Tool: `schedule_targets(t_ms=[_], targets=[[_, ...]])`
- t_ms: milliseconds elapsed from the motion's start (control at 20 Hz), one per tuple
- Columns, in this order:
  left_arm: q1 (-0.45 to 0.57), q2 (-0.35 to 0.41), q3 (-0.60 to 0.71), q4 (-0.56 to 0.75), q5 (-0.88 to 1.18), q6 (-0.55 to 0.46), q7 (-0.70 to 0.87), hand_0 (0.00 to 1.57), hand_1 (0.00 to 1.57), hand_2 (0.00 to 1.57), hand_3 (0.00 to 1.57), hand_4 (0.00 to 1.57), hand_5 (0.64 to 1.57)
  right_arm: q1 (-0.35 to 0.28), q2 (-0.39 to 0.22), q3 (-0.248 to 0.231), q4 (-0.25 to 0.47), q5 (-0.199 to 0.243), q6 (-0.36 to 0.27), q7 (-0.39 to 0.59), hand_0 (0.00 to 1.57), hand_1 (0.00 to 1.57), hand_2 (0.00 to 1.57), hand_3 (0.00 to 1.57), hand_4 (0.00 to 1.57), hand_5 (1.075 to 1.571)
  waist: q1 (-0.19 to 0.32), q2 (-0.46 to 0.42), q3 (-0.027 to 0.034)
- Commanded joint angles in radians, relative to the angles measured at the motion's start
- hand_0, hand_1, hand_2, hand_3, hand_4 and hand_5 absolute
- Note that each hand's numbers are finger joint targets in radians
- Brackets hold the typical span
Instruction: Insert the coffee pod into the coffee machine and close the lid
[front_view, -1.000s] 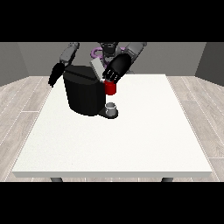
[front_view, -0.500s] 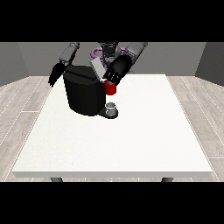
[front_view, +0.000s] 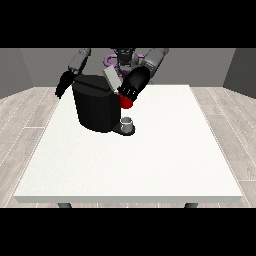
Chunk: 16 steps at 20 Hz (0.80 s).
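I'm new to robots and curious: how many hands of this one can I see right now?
2. One hand is at the view's right, over the red thing at the machine. The other hand hangs at the view's left, beside the coffee machine.

A bare room, like a test lab: grey walls (front_view: 30, 70), pale wood-plank floor (front_view: 22, 120), and one large white table (front_view: 150, 160) carrying a black coffee machine (front_view: 95, 107) at its far left.

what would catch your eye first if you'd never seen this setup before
The black coffee machine stands on the far-left part of the white table. The hand at the view's right is at its top, just above a red thing at the machine, with a small grey thing below.
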<state>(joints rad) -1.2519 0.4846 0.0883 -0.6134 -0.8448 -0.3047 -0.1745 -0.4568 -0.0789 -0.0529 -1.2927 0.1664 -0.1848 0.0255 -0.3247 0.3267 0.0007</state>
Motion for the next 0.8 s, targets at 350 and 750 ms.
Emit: schedule_targets(t_ms=[350,750], targets=[[-0.075,-0.010,0.028,-0.021,0.011,0.042,-0.030,1.24,1.24,1.20,0.97,0.00,1.571,-0.079,-0.021,-0.030,0.045,0.013,-0.026,-0.012,0.00,0.00,0.00,0.00,0.11,1.571,0.022,0.070,-0.0004],[-0.040,0.040,0.002,-0.020,-0.040,0.090,-0.118,1.09,1.09,1.07,0.80,0.00,1.571,-0.057,-0.020,-0.008,0.007,0.020,-0.011,0.010,0.00,0.00,0.00,0.00,0.19,1.571,0.001,0.077,-0.0006]])
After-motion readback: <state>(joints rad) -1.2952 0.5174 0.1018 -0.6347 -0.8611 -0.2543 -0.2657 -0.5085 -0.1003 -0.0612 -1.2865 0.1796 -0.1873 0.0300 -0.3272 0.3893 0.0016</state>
